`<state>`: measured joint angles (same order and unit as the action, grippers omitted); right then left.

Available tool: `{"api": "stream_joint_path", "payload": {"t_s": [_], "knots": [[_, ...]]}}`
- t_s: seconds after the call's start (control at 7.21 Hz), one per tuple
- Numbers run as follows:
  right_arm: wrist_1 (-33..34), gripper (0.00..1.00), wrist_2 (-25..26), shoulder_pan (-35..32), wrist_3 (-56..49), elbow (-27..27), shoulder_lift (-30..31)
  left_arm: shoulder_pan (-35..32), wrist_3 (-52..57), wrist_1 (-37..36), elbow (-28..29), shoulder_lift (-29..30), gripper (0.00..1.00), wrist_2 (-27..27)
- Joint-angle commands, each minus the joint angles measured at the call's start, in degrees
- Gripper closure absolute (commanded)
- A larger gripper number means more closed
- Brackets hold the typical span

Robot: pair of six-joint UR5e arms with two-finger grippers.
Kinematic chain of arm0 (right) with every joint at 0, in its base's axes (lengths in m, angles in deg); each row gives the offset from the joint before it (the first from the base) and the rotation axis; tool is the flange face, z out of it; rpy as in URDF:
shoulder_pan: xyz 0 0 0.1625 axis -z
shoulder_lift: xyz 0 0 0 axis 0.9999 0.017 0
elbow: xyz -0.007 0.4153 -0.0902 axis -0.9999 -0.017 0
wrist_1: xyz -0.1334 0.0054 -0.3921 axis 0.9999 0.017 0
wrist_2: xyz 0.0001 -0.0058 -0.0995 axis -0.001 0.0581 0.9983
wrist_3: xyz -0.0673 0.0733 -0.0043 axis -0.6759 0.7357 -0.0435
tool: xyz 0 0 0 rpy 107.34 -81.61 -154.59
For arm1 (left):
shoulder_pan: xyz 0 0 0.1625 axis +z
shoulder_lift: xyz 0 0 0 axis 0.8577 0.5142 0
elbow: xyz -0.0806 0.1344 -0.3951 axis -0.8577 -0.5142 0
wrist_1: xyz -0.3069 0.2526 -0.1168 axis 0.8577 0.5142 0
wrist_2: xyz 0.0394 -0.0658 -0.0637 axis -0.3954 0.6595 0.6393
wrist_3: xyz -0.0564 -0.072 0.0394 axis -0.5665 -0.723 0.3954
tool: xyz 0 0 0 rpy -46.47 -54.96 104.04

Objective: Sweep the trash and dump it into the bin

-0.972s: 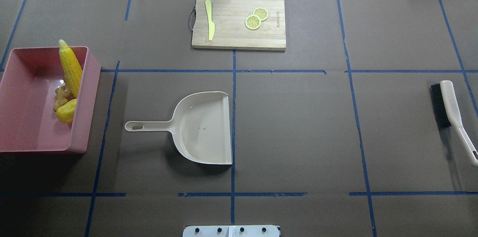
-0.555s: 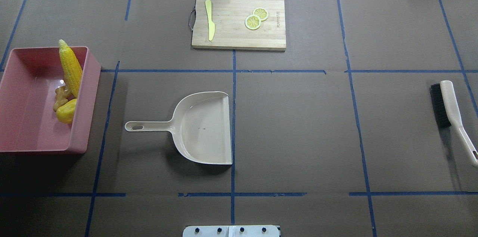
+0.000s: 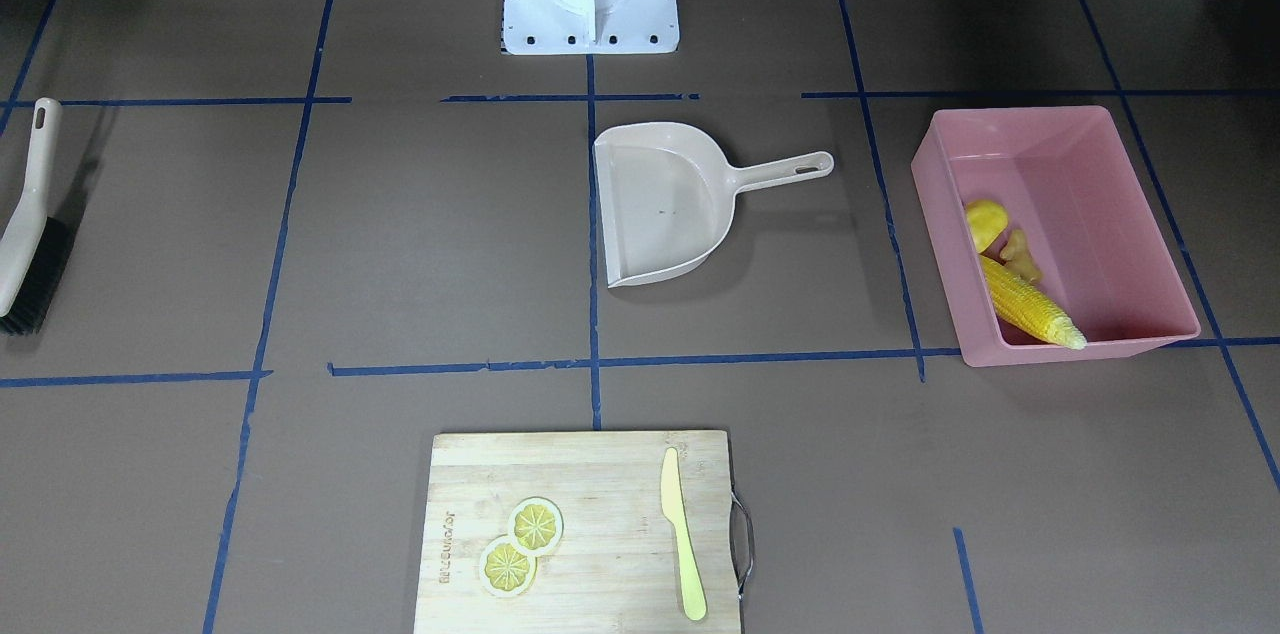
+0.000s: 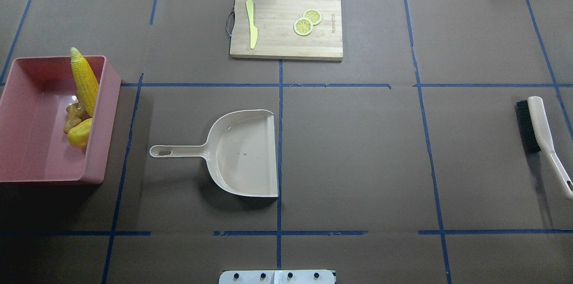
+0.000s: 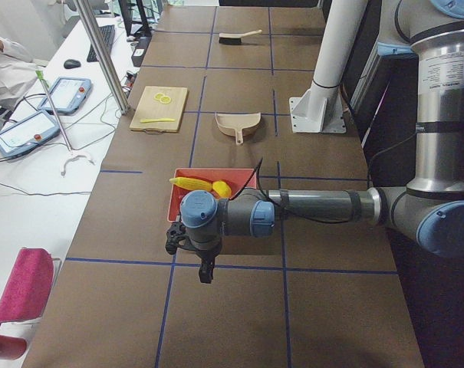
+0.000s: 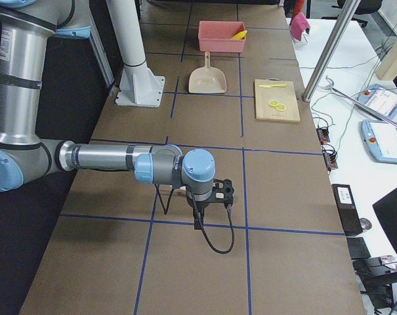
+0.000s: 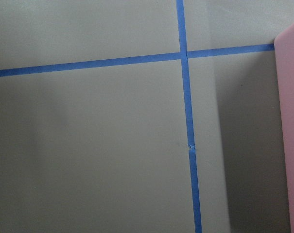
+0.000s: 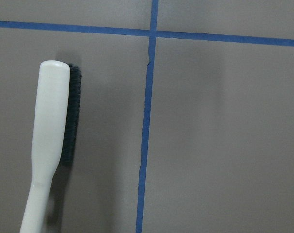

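The pink bin stands at the table's left end. All the trash lies inside it against its right wall: the corn cob leaning over the rim, the ginger root and the lumpy yellow piece. The front-facing view shows the bin with the corn in it. My left gripper hangs beyond the bin's outer end, seen only in the left side view; it is empty, but I cannot tell whether it is open. My right gripper shows only in the right side view, empty, whether open or closed unclear.
A beige dustpan lies mid-table with nothing in it, handle toward the bin. A brush lies at the far right, also under the right wrist camera. A cutting board with knife and lemon slices sits at the back.
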<state>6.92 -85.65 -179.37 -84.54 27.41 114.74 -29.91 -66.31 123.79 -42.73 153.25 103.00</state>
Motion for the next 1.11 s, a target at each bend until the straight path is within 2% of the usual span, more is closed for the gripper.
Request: {"api": "stream_joint_path", "payload": {"t_s": [0.0, 0.97], "knots": [[0.0, 0.0, 0.0, 0.9, 0.0, 0.0, 0.0, 0.0, 0.0, 0.0, 0.0, 0.0, 0.0, 0.0], [-1.1, 0.0, -0.2, 2.8, 0.1, 0.0, -0.3, 0.0, 0.0, -0.1, 0.0, -0.1, 0.0, 0.0]]}}
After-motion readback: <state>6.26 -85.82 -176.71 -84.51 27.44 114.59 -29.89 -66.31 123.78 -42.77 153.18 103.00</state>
